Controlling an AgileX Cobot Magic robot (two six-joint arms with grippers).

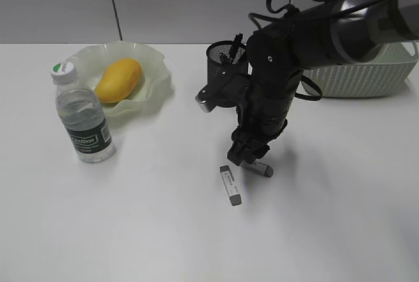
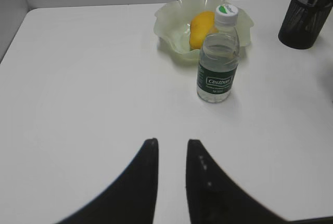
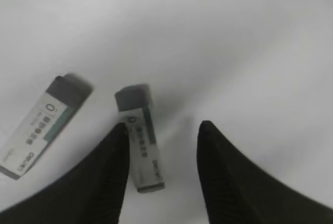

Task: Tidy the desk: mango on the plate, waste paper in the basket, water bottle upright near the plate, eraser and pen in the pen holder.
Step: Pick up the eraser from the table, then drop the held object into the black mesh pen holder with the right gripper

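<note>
On the white bench (image 1: 163,229) two grey erasers with white printed sleeves lie close together. The right hand (image 3: 158,169) is lowered over one eraser (image 3: 141,135), its fingers partly spread; the eraser lies between them against the left finger (image 3: 101,172), not clamped. The other eraser (image 3: 44,125) lies just left of it, at an angle. The yellow-orange mango (image 1: 119,80) rests in the wavy pale green glass plate (image 1: 157,72), and the clear water bottle (image 1: 82,115), green-labelled and white-capped, stands upright just in front of it. The black mesh pen holder (image 1: 222,59) stands behind the arm, the sage-green basket (image 1: 366,76) far right. The left hand (image 2: 171,182) hovers with a narrow gap between its fingers, holding nothing.
</note>
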